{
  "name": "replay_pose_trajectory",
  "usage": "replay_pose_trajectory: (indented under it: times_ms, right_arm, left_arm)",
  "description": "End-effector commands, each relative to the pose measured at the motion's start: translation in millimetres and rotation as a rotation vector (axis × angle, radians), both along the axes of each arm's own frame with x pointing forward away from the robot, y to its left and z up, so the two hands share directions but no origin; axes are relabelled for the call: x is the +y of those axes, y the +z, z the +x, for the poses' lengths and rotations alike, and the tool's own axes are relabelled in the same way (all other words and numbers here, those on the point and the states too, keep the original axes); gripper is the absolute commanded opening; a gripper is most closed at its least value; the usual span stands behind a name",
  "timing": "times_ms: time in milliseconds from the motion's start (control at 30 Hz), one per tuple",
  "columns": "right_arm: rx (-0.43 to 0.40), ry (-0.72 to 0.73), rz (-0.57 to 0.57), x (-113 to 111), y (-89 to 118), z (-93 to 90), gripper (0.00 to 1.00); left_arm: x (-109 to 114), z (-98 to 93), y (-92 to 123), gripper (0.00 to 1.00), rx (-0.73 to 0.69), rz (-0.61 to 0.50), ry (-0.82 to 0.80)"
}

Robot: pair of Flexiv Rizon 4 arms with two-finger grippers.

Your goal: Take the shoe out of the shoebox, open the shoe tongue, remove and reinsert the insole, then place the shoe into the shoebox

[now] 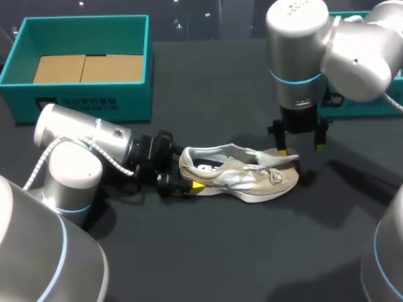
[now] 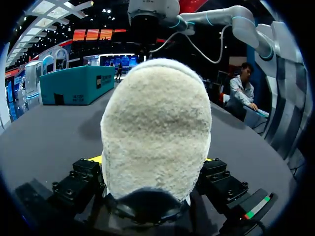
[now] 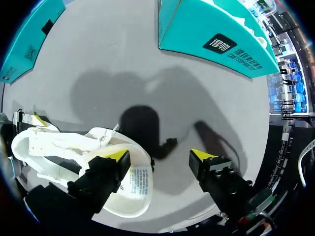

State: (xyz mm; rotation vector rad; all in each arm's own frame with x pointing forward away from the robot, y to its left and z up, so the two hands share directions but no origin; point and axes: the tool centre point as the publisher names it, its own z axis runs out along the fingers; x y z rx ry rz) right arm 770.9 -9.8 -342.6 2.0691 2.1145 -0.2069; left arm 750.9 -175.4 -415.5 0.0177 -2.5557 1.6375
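Observation:
A beige and white shoe (image 1: 242, 174) stands upright on the dark table, toe to the right, its tongue (image 3: 132, 189) pulled open. My left gripper (image 1: 184, 182) has the heel (image 2: 155, 137) between its fingers, which press on it from both sides. Over the toe end hangs my right gripper (image 1: 300, 149), pointing down. In its own view the right gripper (image 3: 160, 161) is open, one fingertip (image 3: 115, 156) just over the tongue and the other over bare table. The teal shoebox (image 1: 88, 94) stands at the back left with brown cardboard inside.
A second teal box (image 1: 362, 106) (image 3: 211, 34) stands at the back right, partly behind my right arm, and shows ahead of the right gripper. Bare dark table (image 1: 252, 251) lies in front of the shoe.

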Motion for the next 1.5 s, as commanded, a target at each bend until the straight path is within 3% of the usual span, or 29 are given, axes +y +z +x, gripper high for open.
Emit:
replay_pose_trajectory:
  times_ms: [33, 300, 467, 633, 700, 733, 900, 933, 1233, 1300, 1500]
  right_arm:
    - [-0.021, 0.016, -0.021, 5.7, 37.4, -6.3, 0.75]
    - [-0.073, 0.183, -0.068, 39.4, 97.6, -2.8, 0.49]
    - [-0.104, 0.384, -0.069, 77.4, 126.5, -1.2, 0.47]
    - [-0.078, 0.595, -0.063, 109.5, 137.3, 1.4, 0.39]
    - [-0.069, 0.703, -0.051, 120.4, 139.4, -1.6, 0.22]
    - [-0.065, 0.754, -0.031, 125.0, 141.3, -3.6, 0.00]
    - [-0.022, 1.140, 0.143, 143.8, 145.7, -26.6, 0.00]
    - [-0.053, 1.136, 0.071, 141.8, 147.2, -28.7, 0.00]
    - [-0.053, 1.136, 0.071, 141.8, 147.2, -28.7, 0.00]
    - [-0.081, 1.343, 0.073, 167.9, 135.8, -39.8, 0.00]
    - [0.010, 1.656, 0.086, 212.0, 98.6, -56.3, 0.00]
  left_arm:
    - [-1.2, -0.9, -3.6, 0.00, 0.000, 0.001, -0.001]
    - [-1.2, -0.9, -3.6, 0.00, 0.000, 0.001, -0.001]
    - [-1.2, -0.9, -3.6, 0.00, 0.000, 0.001, -0.001]
    - [-1.2, -0.9, -3.6, 0.00, 0.000, 0.001, -0.001]
    - [-1.2, -0.9, -3.6, 0.00, 0.000, 0.001, -0.001]
    - [-1.2, -0.9, -3.6, 0.00, 0.000, 0.001, -0.001]
    - [-1.2, -0.9, -3.6, 0.00, 0.000, 0.001, -0.001]
    - [-1.2, -0.9, -3.6, 0.00, 0.000, 0.001, -0.001]
    - [-1.2, -0.9, -3.6, 0.00, 0.000, 0.001, -0.001]
    - [-1.2, -0.9, -3.6, 0.00, 0.000, 0.001, -0.001]
    - [-1.2, -0.9, -3.6, 0.00, 0.000, 0.001, -0.001]
